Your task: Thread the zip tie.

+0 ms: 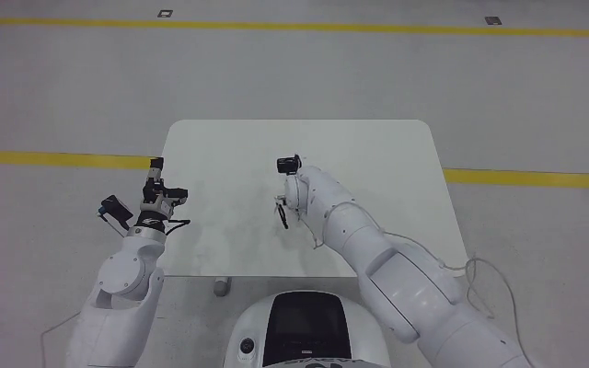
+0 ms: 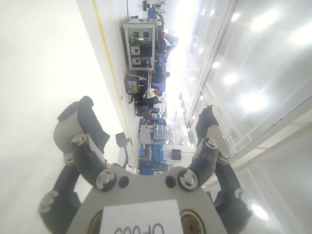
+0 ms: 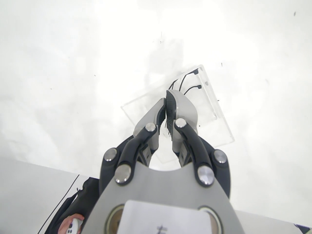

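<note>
My right gripper [image 3: 166, 101] is shut, its tips down in a clear plastic tray [image 3: 217, 115] on the white table [image 1: 368, 166]. A thin black zip tie [image 3: 167, 125] runs between its pads. Black zip ties [image 3: 189, 75] spread out beyond the fingertips inside the tray, their heads near the tray's far wall. From above, the right gripper [image 1: 281, 213] stands near the table's middle with a black strip hanging at it. My left gripper [image 2: 146, 108] is open and holds nothing. It points out toward the room, over the table's left edge [image 1: 161, 189].
A grey table leg shows below the table's front edge. Bare white tabletop [image 3: 73, 49] surrounds the tray. Yellow floor lines [image 1: 55, 158] run beside and behind the table.
</note>
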